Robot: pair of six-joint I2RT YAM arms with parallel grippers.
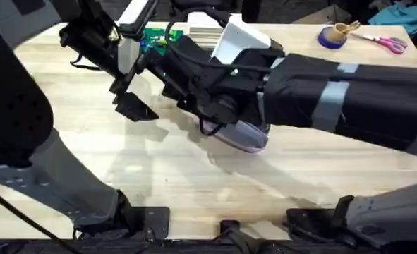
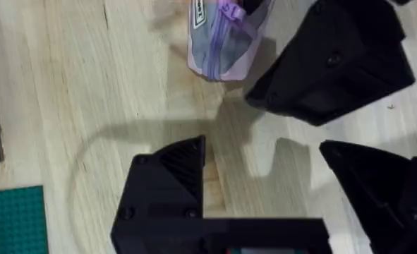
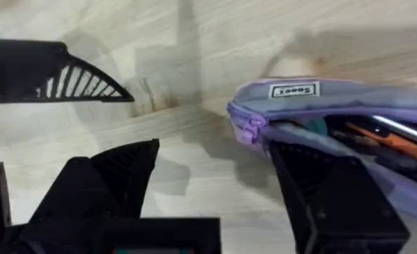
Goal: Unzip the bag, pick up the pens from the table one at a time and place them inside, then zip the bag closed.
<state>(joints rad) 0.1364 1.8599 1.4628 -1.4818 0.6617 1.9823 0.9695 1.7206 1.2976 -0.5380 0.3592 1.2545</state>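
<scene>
Left hand (image 1: 134, 99) hangs open over the pale surface (image 1: 88, 148) in the overhead view, beside the lilac bag (image 1: 247, 135) under the right arm. Left wrist view: fingers spread wide above bare wood, bag (image 2: 219, 39) well beyond. Right wrist view: right hand (image 3: 222, 176) spread wide, one finger (image 3: 328, 197) against the unzipped bag (image 3: 335, 106), orange and silver items inside.

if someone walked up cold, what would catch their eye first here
Probably the right arm stretched across the middle of the table, its open right gripper beside the lilac pencil pouch. The pouch's zip is partly open, with orange and silver items showing inside. The left gripper hangs open close by, and pink-handled scissors lie at the far right edge.
</scene>
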